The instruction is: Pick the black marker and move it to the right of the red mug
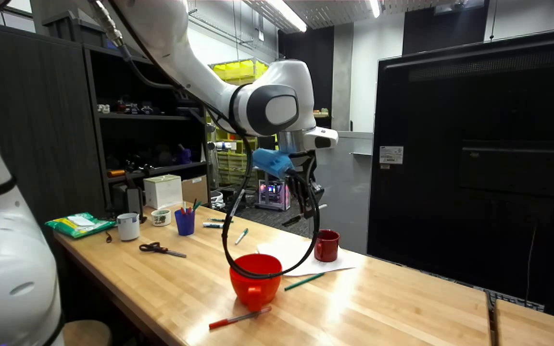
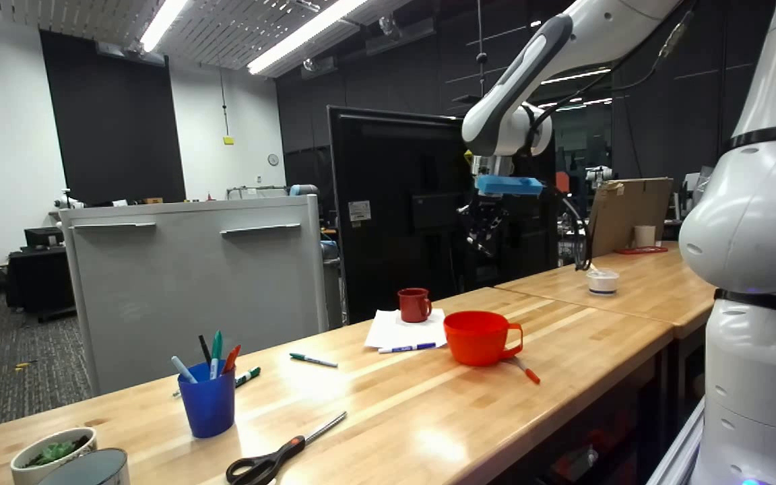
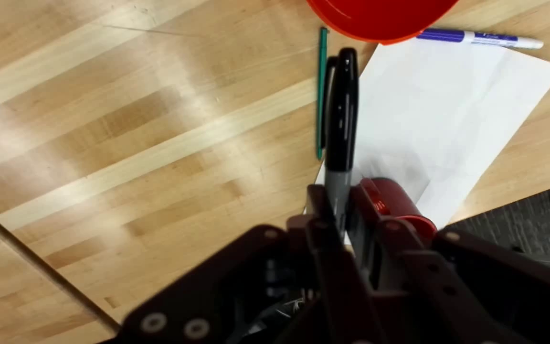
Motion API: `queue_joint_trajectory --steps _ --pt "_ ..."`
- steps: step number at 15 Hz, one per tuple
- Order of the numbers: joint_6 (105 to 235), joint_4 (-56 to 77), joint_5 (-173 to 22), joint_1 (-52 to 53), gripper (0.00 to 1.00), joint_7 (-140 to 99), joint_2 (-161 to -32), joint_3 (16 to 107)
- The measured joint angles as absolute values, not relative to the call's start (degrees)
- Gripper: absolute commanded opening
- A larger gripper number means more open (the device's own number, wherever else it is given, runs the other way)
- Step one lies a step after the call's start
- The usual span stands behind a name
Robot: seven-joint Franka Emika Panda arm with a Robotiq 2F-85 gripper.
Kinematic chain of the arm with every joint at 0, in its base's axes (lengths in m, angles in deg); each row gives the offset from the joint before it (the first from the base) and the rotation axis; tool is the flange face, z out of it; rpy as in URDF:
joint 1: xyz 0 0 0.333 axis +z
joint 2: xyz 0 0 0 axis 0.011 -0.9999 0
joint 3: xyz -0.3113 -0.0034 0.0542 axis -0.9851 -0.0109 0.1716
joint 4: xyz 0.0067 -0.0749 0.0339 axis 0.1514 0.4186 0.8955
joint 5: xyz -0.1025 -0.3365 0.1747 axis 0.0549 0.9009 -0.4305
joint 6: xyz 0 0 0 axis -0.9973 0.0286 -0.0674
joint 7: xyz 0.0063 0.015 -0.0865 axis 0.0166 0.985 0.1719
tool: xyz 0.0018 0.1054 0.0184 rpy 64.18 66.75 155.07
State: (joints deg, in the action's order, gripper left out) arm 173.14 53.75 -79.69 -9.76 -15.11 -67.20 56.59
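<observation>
The black marker (image 3: 343, 112), with a black cap and a grey barrel, is pinched between the fingertips of my gripper (image 3: 342, 210). It also shows in an exterior view, its black cap (image 1: 292, 221) sticking out below the gripper (image 1: 307, 209). In an exterior view the gripper (image 2: 481, 239) hangs well above the table, and the marker is too small to make out clearly. The dark red mug (image 1: 326, 246) stands upright on white paper, below the gripper. It also shows in an exterior view (image 2: 414, 305) and, partly hidden by a finger, in the wrist view (image 3: 396, 198).
A bright red bowl (image 2: 474, 337) with a handle stands near the mug. A green pen (image 1: 304, 281), a red pen (image 1: 239, 318) and a purple marker (image 2: 407, 348) lie around it. White paper (image 3: 428, 105) is under the mug. Scissors (image 2: 287, 455) and a blue cup (image 2: 207, 401) are farther along.
</observation>
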Motion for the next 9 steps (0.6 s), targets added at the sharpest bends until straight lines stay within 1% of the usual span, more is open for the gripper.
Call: queue_joint_trajectory --steps 9 --pt "175.91 59.96 -84.64 -12.06 0.03 -15.30 -67.33 52.59"
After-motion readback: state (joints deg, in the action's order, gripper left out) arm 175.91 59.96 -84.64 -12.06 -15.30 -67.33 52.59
